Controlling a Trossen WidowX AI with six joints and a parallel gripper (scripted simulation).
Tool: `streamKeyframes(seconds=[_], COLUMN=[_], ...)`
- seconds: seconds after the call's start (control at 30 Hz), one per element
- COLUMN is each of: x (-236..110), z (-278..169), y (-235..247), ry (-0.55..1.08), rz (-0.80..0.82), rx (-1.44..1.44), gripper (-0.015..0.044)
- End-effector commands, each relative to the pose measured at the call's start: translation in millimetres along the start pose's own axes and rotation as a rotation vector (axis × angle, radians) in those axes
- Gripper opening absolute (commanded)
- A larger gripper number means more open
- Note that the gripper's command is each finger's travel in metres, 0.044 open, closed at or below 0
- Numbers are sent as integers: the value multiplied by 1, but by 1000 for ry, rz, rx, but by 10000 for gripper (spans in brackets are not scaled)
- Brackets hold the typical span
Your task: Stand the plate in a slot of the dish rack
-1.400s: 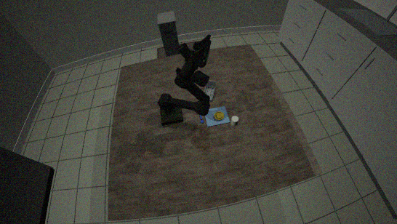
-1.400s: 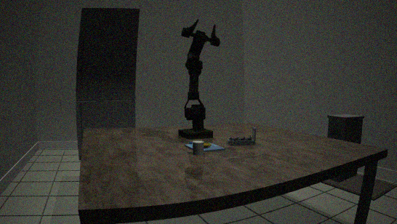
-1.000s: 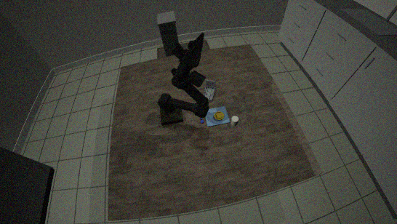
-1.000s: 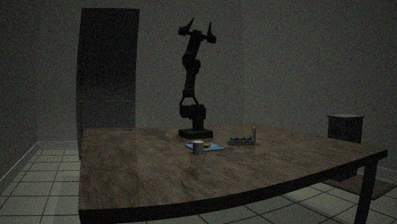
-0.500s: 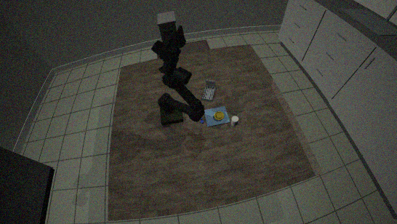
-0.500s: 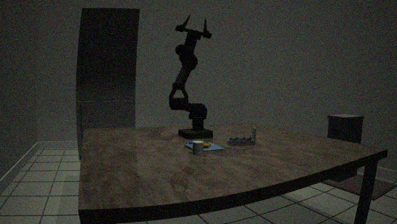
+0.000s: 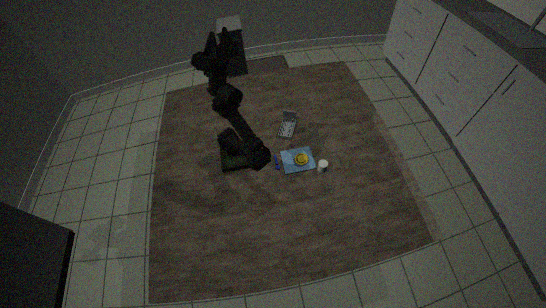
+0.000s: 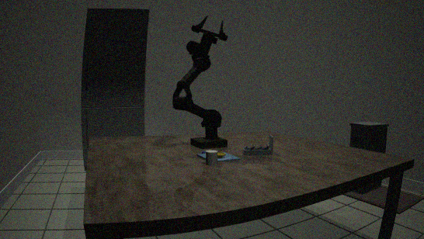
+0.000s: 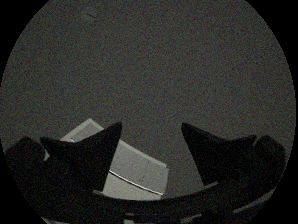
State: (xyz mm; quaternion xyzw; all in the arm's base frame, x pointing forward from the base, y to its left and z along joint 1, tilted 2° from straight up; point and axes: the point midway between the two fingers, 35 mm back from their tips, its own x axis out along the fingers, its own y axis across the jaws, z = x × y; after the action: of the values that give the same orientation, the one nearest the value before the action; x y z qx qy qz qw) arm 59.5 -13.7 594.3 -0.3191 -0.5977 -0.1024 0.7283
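The arm is raised high above its base [image 7: 235,159] [image 8: 208,142]. My gripper [image 7: 218,34] [image 8: 213,21] [image 9: 152,125] points upward, open and empty, far from everything on the table. The grey dish rack [image 7: 286,131] [image 8: 256,150] sits on the wooden table [image 7: 280,235] [image 8: 163,186], beyond the blue mat. A thin pale piece of the rack stands upright at one end. The wrist view shows only wall and a pale box-like shape.
A blue mat [image 7: 290,164] [image 8: 230,157] with a small yellow round thing [image 7: 300,159] [image 8: 221,154] lies by the arm's base. A white cup [image 7: 322,165] [image 8: 211,157] stands beside it. A dark cabinet [image 8: 114,74] and a dark box [image 8: 369,136] stand behind the table.
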Motion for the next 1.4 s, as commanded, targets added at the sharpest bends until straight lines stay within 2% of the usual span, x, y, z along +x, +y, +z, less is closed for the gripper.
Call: streamKeyframes(seconds=[0.0,0.7,1.37], x=[5,15,9], z=[22,89,88], y=[9,93,202], ry=[-44,-172,-131], rz=[30,276,598], rx=[-17,-118,-182], gripper=[400,400,400])
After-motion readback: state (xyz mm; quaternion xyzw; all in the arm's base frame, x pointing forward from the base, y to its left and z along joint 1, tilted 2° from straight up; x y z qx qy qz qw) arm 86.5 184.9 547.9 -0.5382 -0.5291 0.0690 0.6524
